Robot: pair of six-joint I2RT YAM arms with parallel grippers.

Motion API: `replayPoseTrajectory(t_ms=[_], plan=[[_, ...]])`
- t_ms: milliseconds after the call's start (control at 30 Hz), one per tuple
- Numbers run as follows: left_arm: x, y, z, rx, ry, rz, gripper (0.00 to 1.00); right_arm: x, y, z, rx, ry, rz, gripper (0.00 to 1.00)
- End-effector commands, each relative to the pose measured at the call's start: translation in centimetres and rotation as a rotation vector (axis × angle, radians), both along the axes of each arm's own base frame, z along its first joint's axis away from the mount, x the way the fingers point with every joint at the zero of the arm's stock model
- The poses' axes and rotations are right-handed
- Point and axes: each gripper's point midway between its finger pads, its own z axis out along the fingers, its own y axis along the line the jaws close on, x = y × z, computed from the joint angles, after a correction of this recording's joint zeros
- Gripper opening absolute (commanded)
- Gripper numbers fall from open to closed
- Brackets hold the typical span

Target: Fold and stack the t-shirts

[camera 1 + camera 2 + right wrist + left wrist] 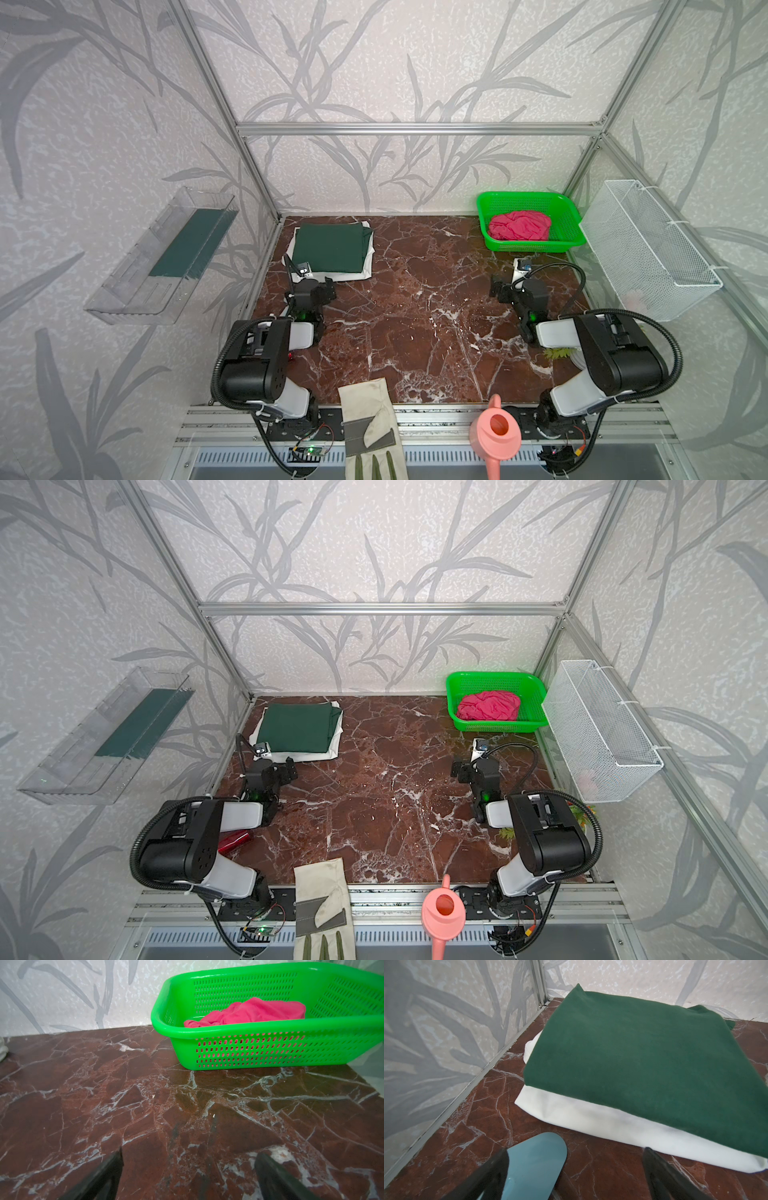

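You have the dark green t-shirt point(330, 248) folded flat and lying on top of the folded white t-shirt point(591, 1120). The pair is stacked in the far left corner of the table point(415, 311). The white one shows as a border along the near and side edges of the green one.

Your left pincer point(593, 1159) stands released and empty just in front of that stack. Its jaws are wide apart over bare marble, just beside the white shirt's near edge.

The pink-red t-shirt point(249, 1012) lies crumpled and unfolded inside the green basket point(270, 1051) at the far right corner. Your right pincer point(190, 1159) is released too, jaws spread and holding nothing. It is over the table, near the basket's front wall but apart from it.

At the front edge, a beige glove point(370, 424) and a pink watering can point(496, 432) sit between the two arm bases.
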Motion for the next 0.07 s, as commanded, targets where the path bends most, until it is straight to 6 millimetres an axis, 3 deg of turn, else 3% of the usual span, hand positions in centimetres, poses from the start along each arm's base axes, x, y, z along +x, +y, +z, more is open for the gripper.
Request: replayPoseTrajectory(t_ms=[0,33], plan=[[0.62,-0.12,1.42,0.012,-0.04,-0.009,0.99,0.3,0.15,0.62,-0.096,-0.015,0.046,0.99],[0.6,-0.13,1.37,0.012,-0.039,-0.01,0.99,0.21,0.17,0.62,-0.098,-0.018,0.047,0.99]])
